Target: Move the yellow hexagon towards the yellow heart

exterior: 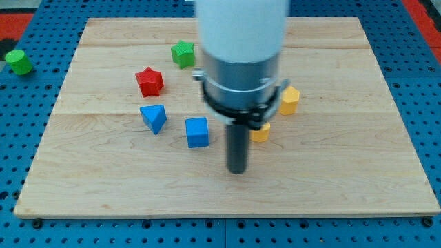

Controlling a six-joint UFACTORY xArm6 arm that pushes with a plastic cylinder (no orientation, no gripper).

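1. Nearest the camera: my tip (237, 170), the lower end of the dark rod, resting on the tabletop (331, 186) below centre, with the bulky arm housing above hiding the middle of the board
2. No fingers on this rig, so nothing spread, pressed together or pinching; contact is by pushing only
3. Yellow hexagon (289, 100): at the view's right of the housing, fully visible, apart from my tip and above-right of it
4. Yellow heart (260, 132): top hidden by the housing, its lower part shows just beside the rod's right; shape cannot be confirmed, taken as the heart by elimination
5. Judgement: hexagon and heart are already near each other; the hexagon lies up-right of the heart, so a push would need my tip on the hexagon's far upper-right side, not where it is now
6. Bystanders: blue cube (197, 132) just left of the rod, blue triangle (154, 117), red star (149, 81), green star (182, 53); a green block (18, 61) sits off the board at far left
7. Risk, judged: the heart is close to the rod's path, easy to nudge
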